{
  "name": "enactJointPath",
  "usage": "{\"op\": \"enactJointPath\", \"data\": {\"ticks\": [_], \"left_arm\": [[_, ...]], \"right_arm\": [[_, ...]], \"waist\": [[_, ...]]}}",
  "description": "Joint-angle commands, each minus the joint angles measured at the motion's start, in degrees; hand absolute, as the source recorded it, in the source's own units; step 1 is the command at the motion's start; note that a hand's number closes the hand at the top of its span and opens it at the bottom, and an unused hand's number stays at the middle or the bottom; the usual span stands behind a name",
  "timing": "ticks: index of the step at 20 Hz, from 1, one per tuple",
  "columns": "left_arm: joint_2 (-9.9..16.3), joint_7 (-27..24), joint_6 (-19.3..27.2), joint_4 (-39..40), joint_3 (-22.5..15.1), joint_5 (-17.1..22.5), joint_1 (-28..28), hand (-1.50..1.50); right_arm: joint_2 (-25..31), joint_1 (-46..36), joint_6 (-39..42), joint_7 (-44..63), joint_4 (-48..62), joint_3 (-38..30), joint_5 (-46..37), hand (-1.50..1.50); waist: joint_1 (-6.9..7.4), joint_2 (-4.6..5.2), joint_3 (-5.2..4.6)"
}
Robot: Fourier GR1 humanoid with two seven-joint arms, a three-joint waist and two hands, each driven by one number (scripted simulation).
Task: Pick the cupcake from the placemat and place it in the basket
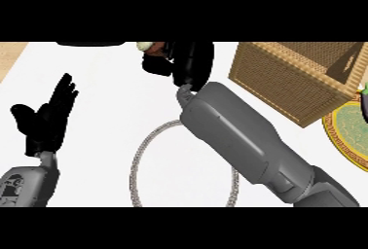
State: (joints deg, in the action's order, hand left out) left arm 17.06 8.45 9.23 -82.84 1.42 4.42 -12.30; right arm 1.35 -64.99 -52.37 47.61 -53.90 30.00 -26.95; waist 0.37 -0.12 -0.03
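The cupcake (153, 47), with pale frosting and a brown wrapper, shows only partly at the top middle of the head view, well beyond the placemat. My right hand (188, 59) is curled round it and hides most of it; the grey forearm runs down to the lower right. The round white placemat with a braided rim (137, 163) lies in the lower middle, partly under that forearm, with nothing showing on it. The wicker basket (291, 80) stands at the upper right, right of the hand. My left hand (45, 119) rests open at the left, fingers up.
A green plate with a gold patterned rim (346, 130) lies at the right edge just below the basket, with a dark item on it cut off by the frame. A dark shape (90, 44) lies along the top edge. Wooden surface (10, 53) shows at the upper left corner.
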Motion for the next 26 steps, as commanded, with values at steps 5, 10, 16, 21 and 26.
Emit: {"op": "enactJointPath", "data": {"ticks": [5, 10, 16, 21, 26], "left_arm": [[-1.6, -0.1, 1.1, 0.1, 0.1, -1.6, -0.4, 0.0], [-0.9, 0.6, 0.2, -0.8, 0.7, -1.3, -0.7, 0.0], [-1.6, -2.4, -1.2, -1.5, 0.4, -1.6, 3.2, 0.0], [-1.3, -0.1, -2.3, -2.5, 0.6, -0.9, 1.4, 0.0], [0.7, 1.8, -3.2, 0.0, 3.0, -0.2, -2.6, 0.0]], "right_arm": [[2.9, -7.2, 3.2, 2.9, 7.8, -8.6, -4.0, 1.5], [7.9, -11.5, 7.5, -0.6, 15.3, -13.1, -2.3, 1.5], [8.2, -12.6, 10.6, -5.0, 22.6, -15.6, -1.8, 1.5], [9.7, -15.0, 10.7, -8.9, 31.6, -19.5, -0.9, 1.5], [11.8, -8.8, 9.3, -17.5, 34.9, -22.8, 1.4, 1.5]], "waist": [[0.09, 0.17, 0.0], [0.48, 0.35, 0.0], [0.97, 0.47, -0.01], [1.82, 0.77, 0.01], [1.75, 1.19, 0.05]]}}
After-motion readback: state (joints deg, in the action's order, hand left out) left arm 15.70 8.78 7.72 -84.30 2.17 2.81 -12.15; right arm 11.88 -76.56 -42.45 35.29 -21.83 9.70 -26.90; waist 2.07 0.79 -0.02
